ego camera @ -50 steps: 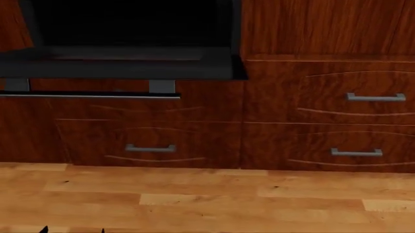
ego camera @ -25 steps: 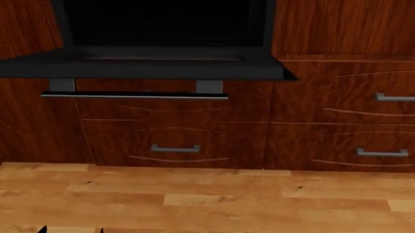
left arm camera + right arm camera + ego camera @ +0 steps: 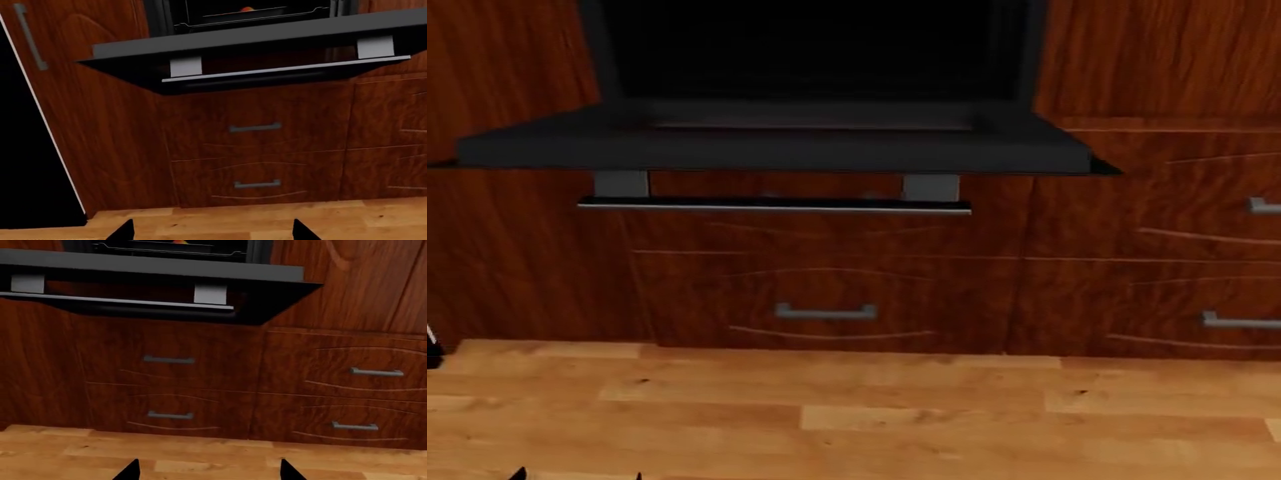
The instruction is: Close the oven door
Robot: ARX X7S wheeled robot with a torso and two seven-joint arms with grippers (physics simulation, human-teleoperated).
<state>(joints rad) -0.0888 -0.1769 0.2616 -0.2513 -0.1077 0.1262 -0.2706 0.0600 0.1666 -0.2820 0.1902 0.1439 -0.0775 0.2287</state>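
Head view, nearest: light wooden floor [image 3: 854,410] fills the lower part, and two small dark tips show at its bottom edge.
Left gripper [image 3: 212,231]: only two dark fingertips [image 3: 124,231] show in the left wrist view, set wide apart over the floor with nothing between them.
Right gripper [image 3: 208,470]: two dark fingertips [image 3: 288,471] in the right wrist view, likewise spread wide and holding nothing.
Drawers [image 3: 827,290]: reddish-brown wooden fronts with short silver handles stand at the far edge of the floor, two stacked below the oven and two more to their right.
Oven door [image 3: 781,140]: a wide, flat, matte-black panel, swung down so it lies level and juts out toward the robot above the upper drawer.
Door handle [image 3: 774,207]: a long thin silver bar hangs under the door's front edge on two grey mounts [image 3: 622,184].
Door position: open, well apart from both grippers and higher than them.
Oven cavity [image 3: 814,50]: a dark opening behind the door, framed in black.
Inside the oven: the wrist views show a wire rack [image 3: 257,12] and a small orange-red thing [image 3: 247,9] on it, too small to identify.
Tall cupboard [image 3: 87,110]: a wooden panel beside the oven, carrying a long upright silver handle [image 3: 30,37].
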